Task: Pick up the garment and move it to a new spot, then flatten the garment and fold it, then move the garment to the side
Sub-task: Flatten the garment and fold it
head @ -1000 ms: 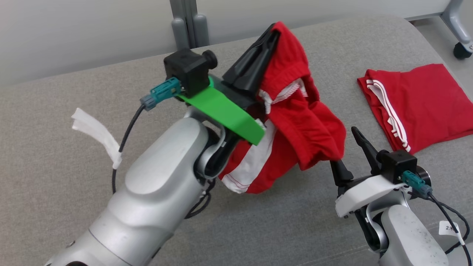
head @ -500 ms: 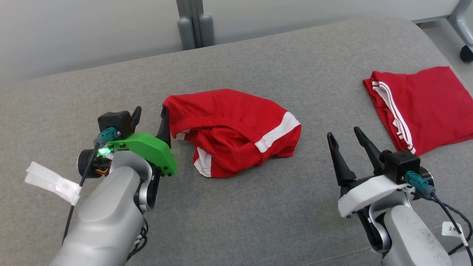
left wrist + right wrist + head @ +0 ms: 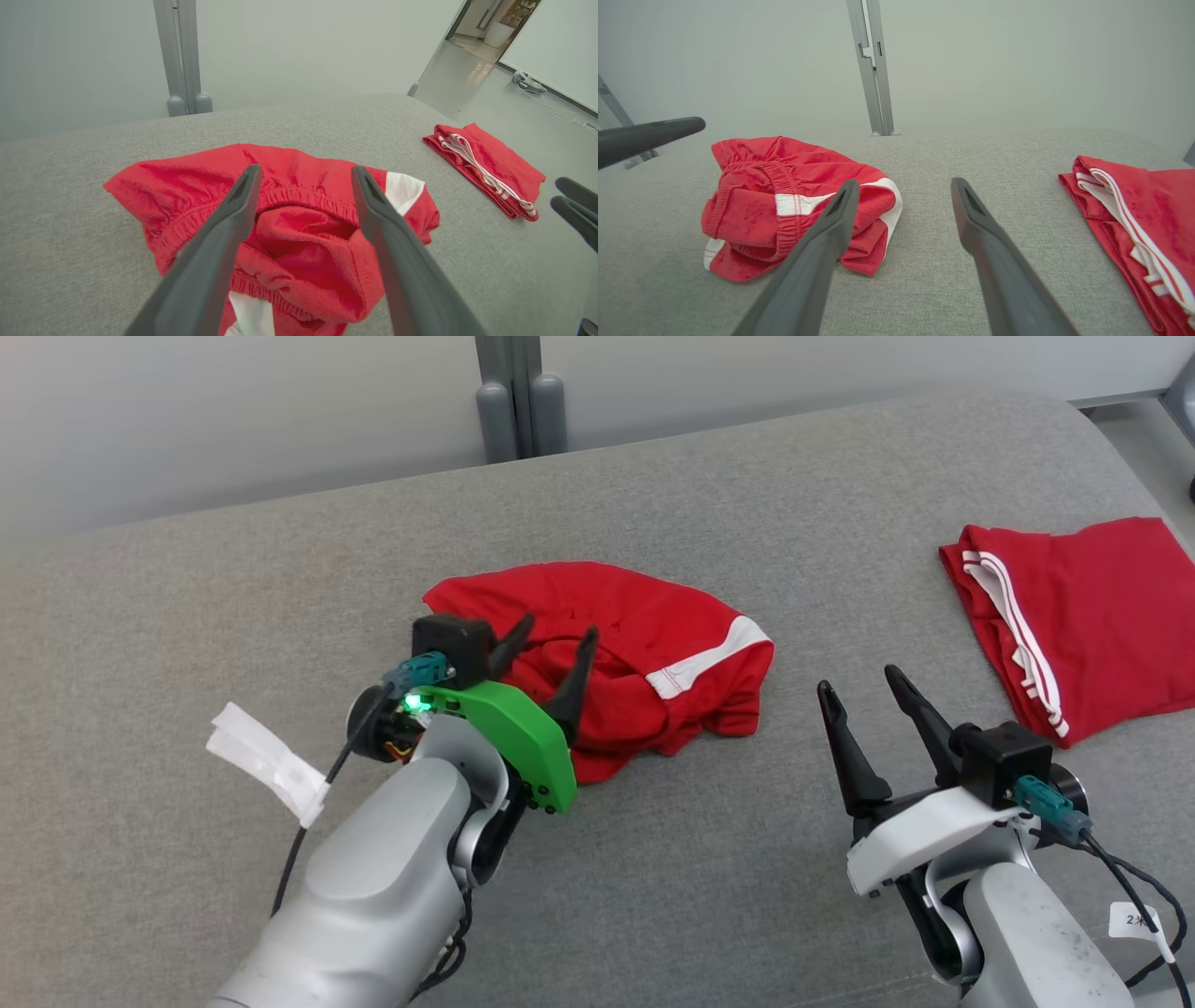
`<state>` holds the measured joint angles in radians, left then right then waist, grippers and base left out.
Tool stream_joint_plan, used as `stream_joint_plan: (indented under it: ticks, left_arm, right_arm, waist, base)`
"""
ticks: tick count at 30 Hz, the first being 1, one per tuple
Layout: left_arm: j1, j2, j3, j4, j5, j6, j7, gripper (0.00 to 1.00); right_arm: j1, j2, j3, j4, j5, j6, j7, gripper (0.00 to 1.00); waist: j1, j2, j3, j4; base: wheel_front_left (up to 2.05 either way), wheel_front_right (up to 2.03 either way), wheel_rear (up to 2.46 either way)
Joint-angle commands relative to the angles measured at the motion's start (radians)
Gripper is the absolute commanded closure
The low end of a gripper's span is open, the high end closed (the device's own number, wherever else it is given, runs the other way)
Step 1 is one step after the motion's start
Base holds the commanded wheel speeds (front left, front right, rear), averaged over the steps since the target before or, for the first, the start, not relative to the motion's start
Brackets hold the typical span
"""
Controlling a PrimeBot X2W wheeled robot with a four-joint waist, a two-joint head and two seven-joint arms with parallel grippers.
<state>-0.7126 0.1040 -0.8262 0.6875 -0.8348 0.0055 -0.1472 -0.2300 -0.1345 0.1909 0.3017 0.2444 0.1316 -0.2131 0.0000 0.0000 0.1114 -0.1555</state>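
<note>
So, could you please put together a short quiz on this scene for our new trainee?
1. True or false: the left gripper is clamped shut on the crumpled shorts.
2. Where does the folded garment lie? A) on top of the crumpled shorts; B) to their right on the grey cushion, apart from them; C) under the left gripper.
3. What is the right gripper holding?
Key: 1. False: its jaws are open, with the fingers spread over the shorts. 2. B. 3. Nothing: its jaws are open above bare cushion.
</note>
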Motion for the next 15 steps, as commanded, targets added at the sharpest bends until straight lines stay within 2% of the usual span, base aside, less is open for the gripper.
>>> stream_joint_plan:
  ticks: [1, 4, 8, 13, 15]
  left_arm:
    - [0.016, -0.01, -0.008, -0.002, -0.02, -0.018, 0.02, 0.0]
    - [0.029, -0.026, -0.015, -0.003, -0.066, -0.056, 0.075, 0.0]
    - [0.023, -0.037, -0.043, 0.029, -0.096, -0.073, 0.152, 0.0]
    - [-0.009, -0.046, -0.06, 0.072, -0.111, -0.057, 0.179, 0.0]
    - [-0.016, -0.048, -0.058, 0.082, -0.128, -0.065, 0.187, 0.0]
  right_arm:
    - [0.008, 0.0, 0.001, -0.003, 0.004, -0.002, 0.0, 0.0]
    - [0.009, 0.002, 0.0, -0.006, 0.002, -0.002, 0.0, 0.0]
    - [-0.003, 0.002, 0.003, -0.007, 0.005, -0.002, -0.002, 0.0]
    - [-0.016, 0.007, 0.005, -0.004, 0.008, -0.002, -0.01, 0.0]
    - [-0.018, 0.01, 0.002, 0.0, 0.007, -0.002, -0.012, 0.0]
  waist:
    - [0.0, 0.0, 0.005, -0.012]
    - [0.0, 0.0, 0.011, -0.028]
    - [0.0, 0.0, 0.026, -0.054]
    - [0.0, 0.0, 0.05, -0.091]
    - [0.0, 0.0, 0.06, -0.103]
  base:
    - [0.0, 0.0, 0.0]
    - [0.0, 0.0, 0.0]
    - [0.0, 0.0, 0.0]
    - [0.0, 0.0, 0.0]
    - [0.0, 0.0, 0.0]
